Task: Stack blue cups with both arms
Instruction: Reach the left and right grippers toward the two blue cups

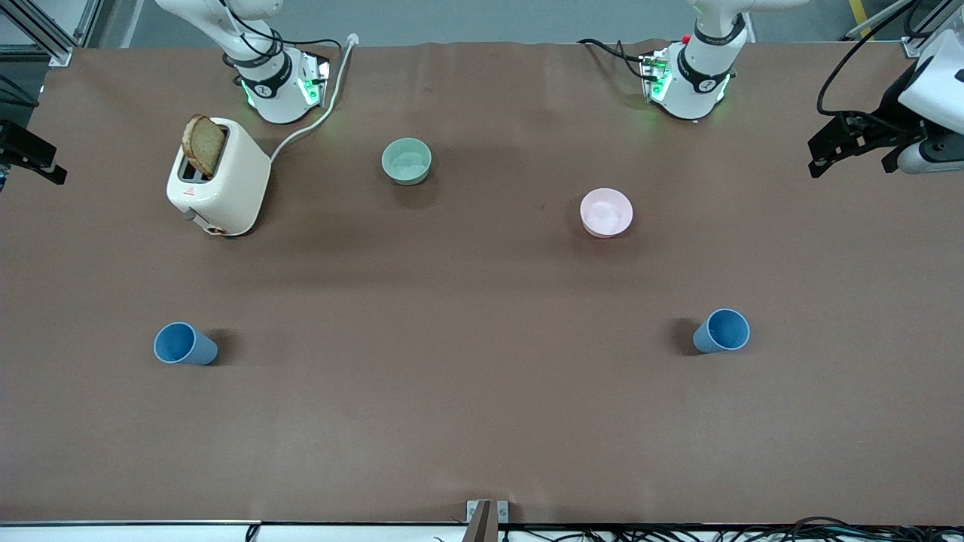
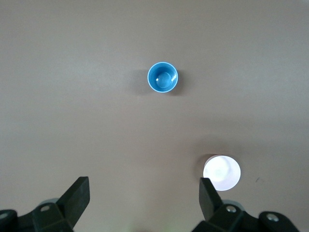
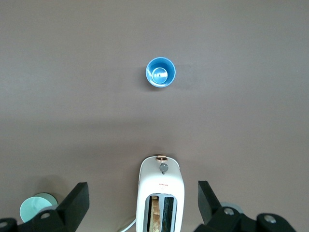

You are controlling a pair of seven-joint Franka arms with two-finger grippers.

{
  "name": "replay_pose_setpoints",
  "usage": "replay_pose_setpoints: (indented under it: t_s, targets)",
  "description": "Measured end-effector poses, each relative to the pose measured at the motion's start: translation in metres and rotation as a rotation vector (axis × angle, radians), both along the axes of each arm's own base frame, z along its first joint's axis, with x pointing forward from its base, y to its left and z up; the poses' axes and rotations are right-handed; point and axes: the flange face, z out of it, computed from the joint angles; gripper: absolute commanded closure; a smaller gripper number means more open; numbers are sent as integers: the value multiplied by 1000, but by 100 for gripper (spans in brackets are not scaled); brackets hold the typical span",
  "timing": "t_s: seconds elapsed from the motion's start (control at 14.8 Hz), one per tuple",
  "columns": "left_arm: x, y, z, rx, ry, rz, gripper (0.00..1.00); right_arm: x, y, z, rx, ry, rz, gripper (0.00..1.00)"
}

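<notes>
Two blue cups stand upright and far apart on the brown table. One cup [image 1: 184, 344] is toward the right arm's end and shows in the right wrist view [image 3: 161, 72]. The other cup [image 1: 722, 331] is toward the left arm's end and shows in the left wrist view [image 2: 162, 77]. My left gripper [image 1: 851, 154] hangs high over the left arm's end of the table, open and empty [image 2: 145, 193]. My right gripper [image 1: 34, 158] hangs high over the right arm's end, open and empty [image 3: 144, 195]. Neither gripper is close to a cup.
A white toaster [image 1: 226, 181] with a bread slice [image 1: 203, 144] stands by the right arm's base, its cord running to the table's edge. A pale green bowl [image 1: 407, 160] and a pink bowl [image 1: 606, 212] sit farther from the front camera than the cups.
</notes>
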Motion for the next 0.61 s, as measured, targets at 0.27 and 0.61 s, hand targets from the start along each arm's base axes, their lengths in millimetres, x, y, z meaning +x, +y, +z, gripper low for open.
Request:
replay_pose_setpoints:
  t_s: [0.27,0.61]
  targets:
    - [18,9,-11,-3,11,15,0,0,-1,0,0,-1,-1,1]
    - [97,24,-100,-15,54,39,0,1,-1,0,0,-6,-1,0]
